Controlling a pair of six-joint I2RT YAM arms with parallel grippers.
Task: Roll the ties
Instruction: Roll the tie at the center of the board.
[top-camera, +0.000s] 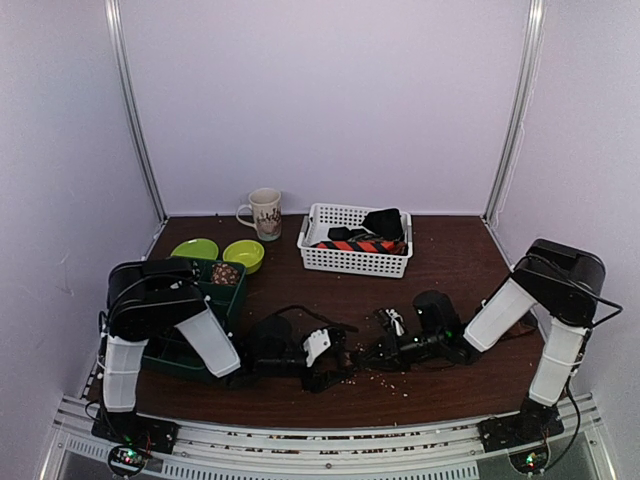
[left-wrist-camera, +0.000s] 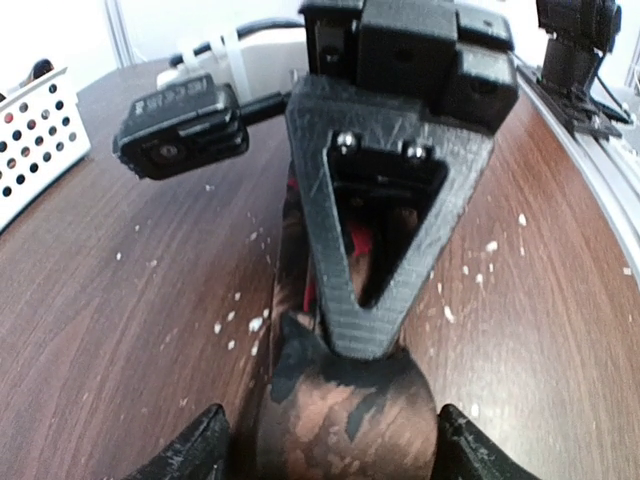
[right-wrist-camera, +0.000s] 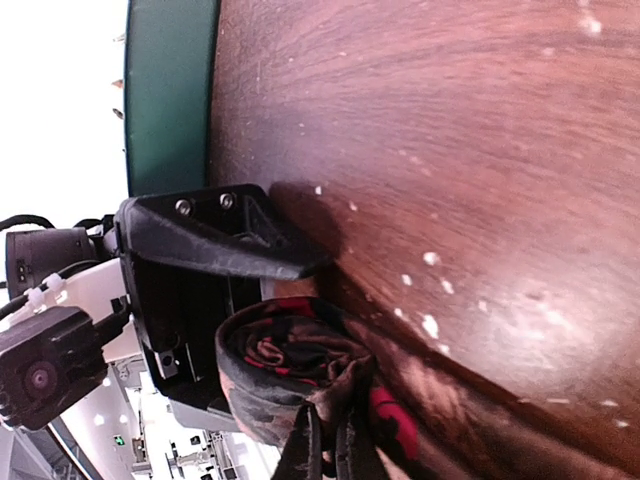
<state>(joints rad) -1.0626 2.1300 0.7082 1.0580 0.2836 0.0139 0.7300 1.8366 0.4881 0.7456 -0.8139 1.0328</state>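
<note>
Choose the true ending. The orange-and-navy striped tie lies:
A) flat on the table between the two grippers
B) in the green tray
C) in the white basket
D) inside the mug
C: the top view shows the striped tie lying inside the white basket at the back of the table, next to dark ties.

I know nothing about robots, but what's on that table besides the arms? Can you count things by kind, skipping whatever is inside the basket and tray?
Mug: 1
Green bowls: 2
White basket: 1
Dark green tray: 1
Tie, lying out on the table: 1
Total: 6
</note>
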